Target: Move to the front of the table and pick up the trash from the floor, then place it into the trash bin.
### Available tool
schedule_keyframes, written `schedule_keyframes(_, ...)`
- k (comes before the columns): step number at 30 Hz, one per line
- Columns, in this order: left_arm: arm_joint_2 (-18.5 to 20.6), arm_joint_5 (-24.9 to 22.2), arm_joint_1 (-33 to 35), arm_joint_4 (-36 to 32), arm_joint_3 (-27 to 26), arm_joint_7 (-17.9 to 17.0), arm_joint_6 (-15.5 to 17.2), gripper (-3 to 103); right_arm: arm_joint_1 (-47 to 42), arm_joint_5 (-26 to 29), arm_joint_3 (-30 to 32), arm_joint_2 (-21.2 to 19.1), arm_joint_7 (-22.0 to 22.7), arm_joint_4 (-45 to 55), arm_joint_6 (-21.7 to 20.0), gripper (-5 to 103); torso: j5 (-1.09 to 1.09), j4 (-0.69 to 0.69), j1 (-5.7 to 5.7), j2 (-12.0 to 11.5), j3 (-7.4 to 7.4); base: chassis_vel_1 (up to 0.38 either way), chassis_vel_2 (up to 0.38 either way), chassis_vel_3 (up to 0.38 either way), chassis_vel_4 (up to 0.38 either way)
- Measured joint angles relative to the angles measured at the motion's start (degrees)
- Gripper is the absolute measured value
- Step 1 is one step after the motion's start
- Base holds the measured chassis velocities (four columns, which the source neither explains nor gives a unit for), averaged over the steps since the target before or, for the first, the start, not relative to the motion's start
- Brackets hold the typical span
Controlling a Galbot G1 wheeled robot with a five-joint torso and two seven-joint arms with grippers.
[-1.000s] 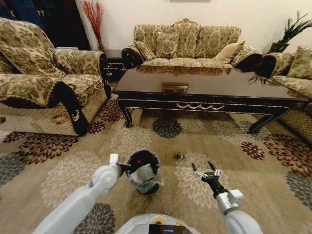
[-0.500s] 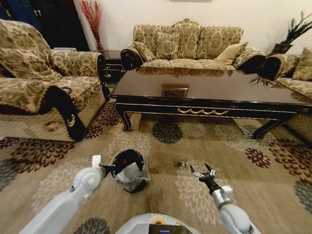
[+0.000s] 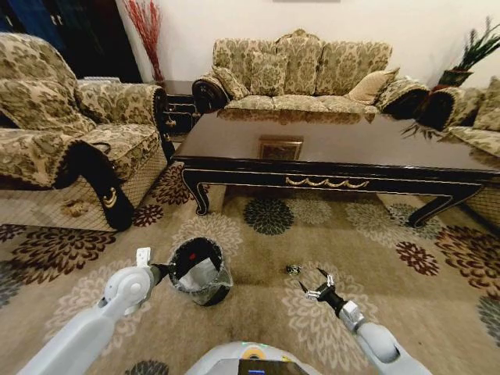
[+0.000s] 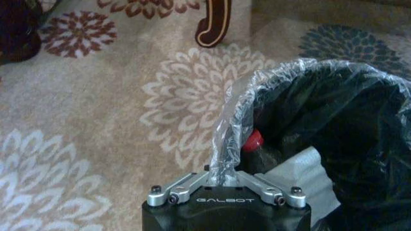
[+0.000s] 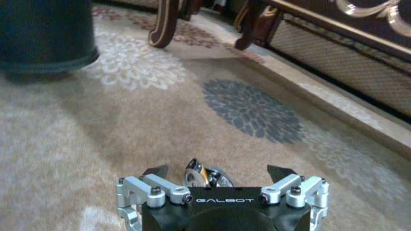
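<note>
The trash [image 3: 293,270], a small crumpled scrap, lies on the patterned floor [image 3: 258,308] in front of the dark table [image 3: 328,148]. My right gripper [image 3: 315,285] is open and low over the carpet, just short of the scrap. In the right wrist view the trash [image 5: 205,177] lies between the spread fingers of the right gripper [image 5: 218,172]. My left gripper [image 3: 166,271] is shut on the rim of the black trash bin [image 3: 199,269], which tilts to the left of the trash. In the left wrist view the left gripper [image 4: 222,175] pinches the liner of the trash bin [image 4: 359,125], which holds red and white rubbish.
A patterned armchair [image 3: 62,148] stands at the left, a sofa [image 3: 301,70] behind the table, another seat [image 3: 476,125] at the right. The table's curved legs [image 5: 163,24] rise beyond the right gripper. Open carpet lies between bin and table.
The head view has shifted, so the camera moved. My right gripper has drawn lower and closer to the trash. The left gripper and the bin now sit farther left of it.
</note>
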Motion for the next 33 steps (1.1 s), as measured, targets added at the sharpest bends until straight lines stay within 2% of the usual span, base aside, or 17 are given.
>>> schedule_keyframes(9,0.90,-0.43,0.37,-1.27,0.77,-0.46,0.00,1,6.66,-1.66,-5.05,-1.08,-4.96,-4.39,1.94,100,0.00,0.01,0.00,0.00,0.00,0.000,0.000,0.000,0.000)
schedule_keyframes(13,1.39,-1.05,0.65,-1.90,0.61,-0.58,0.00,1,9.24,-1.99,-7.03,-1.07,-5.14,-5.41,2.17,100,0.00,0.02,0.00,0.00,0.00,0.000,0.000,0.000,0.000)
schedule_keyframes(20,3.42,-3.35,0.29,-2.88,0.34,-3.32,0.00,1,17.35,-2.75,-14.64,-0.55,-6.88,-11.13,3.37,100,0.00,0.03,0.00,0.00,0.00,0.000,0.000,0.000,0.000)
schedule_keyframes(24,3.46,-4.09,0.29,-3.36,0.17,-3.79,-0.01,1,19.51,-3.18,-16.50,0.18,-7.09,-13.95,4.14,100,0.00,0.00,0.00,0.00,0.00,0.000,0.000,0.000,0.000)
schedule_keyframes(33,3.66,-4.36,-0.18,-2.90,0.08,-3.87,-0.01,1,25.35,-3.93,-19.85,1.54,-8.67,-21.91,5.28,100,0.01,0.01,0.00,0.00,0.00,0.000,0.000,0.000,0.000)
